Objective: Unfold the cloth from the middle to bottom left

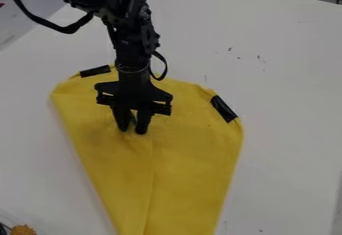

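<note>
In the camera view, we see the gripper (132,130) over the upper part of the yellow cloth (190,164), its fingers a little apart; we cannot tell whether fabric sits between them. The cloth lies on the white table (287,104), reaching the view's bottom edge.

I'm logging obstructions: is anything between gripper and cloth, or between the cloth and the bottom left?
Nothing visible blocks the gripper from the yellow cloth, or the way bottom left; a small orange object lies at that corner of the view.

Black arm (132,39) reaching down, gripper (132,130) low, fingers (141,122) apparently parted
</note>
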You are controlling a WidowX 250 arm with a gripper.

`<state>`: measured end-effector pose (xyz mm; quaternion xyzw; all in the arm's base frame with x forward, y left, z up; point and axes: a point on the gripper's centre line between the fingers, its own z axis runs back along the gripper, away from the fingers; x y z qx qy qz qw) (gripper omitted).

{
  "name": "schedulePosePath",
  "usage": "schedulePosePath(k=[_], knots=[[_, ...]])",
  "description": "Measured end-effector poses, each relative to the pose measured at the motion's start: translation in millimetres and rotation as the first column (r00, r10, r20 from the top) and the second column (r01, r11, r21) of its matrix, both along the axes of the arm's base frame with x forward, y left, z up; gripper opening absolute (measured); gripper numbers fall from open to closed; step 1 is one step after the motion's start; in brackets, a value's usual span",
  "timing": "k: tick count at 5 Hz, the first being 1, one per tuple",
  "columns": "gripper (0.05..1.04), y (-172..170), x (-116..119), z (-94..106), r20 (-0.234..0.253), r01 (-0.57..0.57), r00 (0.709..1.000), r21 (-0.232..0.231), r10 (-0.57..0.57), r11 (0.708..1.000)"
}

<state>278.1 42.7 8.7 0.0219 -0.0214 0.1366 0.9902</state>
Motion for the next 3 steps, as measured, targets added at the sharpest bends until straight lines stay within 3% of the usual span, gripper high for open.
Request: schedulePosePath(k=[1,2,3], knots=[[0.175,0,1,-0.5,-0.006,-0.006,1.0,-0.001,0.006,1.0],[0.07,1,-1,3.4,-0.031,-0.006,0.999,0.025,0.007,1.0],[0.055,0,0,35.5,0.038,-0.04,0.999,0.084,0.037,0.996]])
